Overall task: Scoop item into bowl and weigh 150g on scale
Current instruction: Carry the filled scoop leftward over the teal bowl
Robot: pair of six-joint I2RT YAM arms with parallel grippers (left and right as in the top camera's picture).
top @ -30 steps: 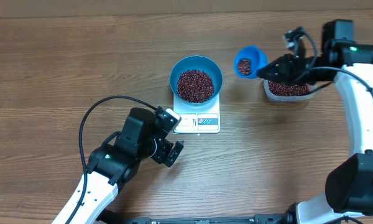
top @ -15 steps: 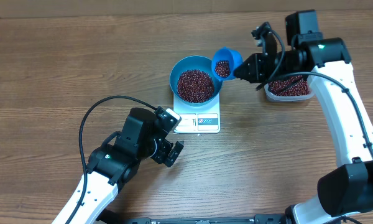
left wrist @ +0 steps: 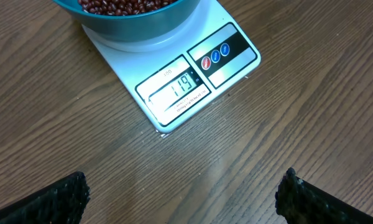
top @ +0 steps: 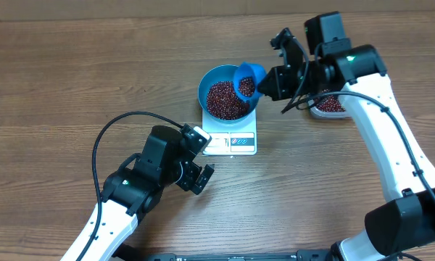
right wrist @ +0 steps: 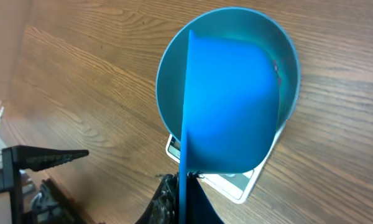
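Glossy round blue bowl [top: 205, 81] of tiny maroon beans [top: 223, 100] sits on the flat white scale [top: 232, 143]. The right claw [top: 270, 83] grips a blue plastic scoop [top: 248, 78] over the bowl's right rim. The left claw [top: 204, 157] gapes wide just near of the scale.

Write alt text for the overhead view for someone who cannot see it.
The right fingers hold a small blue scoop over the blue bowl of dark red beans, which sits on the white scale. The left fingers stand open near the scale.

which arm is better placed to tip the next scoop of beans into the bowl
Right: the right claw is shut on the scoop, held over the bowl; the left claw is open and empty near the scale.
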